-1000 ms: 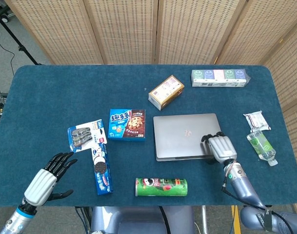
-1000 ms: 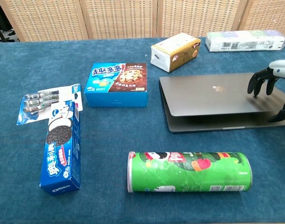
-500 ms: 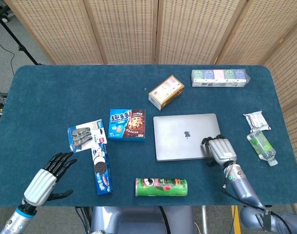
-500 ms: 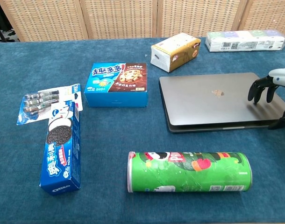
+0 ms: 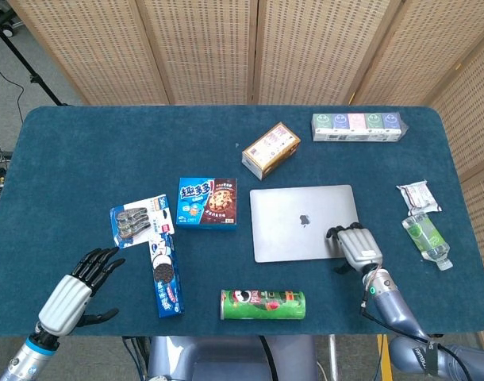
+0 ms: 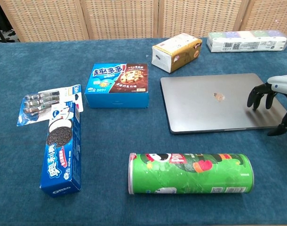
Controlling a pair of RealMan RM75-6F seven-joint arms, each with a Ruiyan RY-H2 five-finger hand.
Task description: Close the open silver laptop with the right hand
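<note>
The right hand (image 5: pixel 358 248) is resting, fingers curled down and holding nothing, on the closed silver laptop (image 5: pixel 304 222) at centre right. At lower left, the left hand (image 5: pixel 77 287) is hovering with fingers spread apart.

We record that the left hand (image 5: pixel 77 289) has a ribbed silver-white back plate, glossy black fingers (image 5: pixel 101 260) and a blue band at the wrist, below which a grey forearm runs out of the head view. The right hand (image 5: pixel 355 247) carries the same pale ribbed shell with black fingers (image 6: pixel 258 95), and at its wrist we note a small green mark. Its forearm (image 5: pixel 396 309) is smooth blue-grey metal with a thin black cable alongside and a dark strap near the elbow.
</note>
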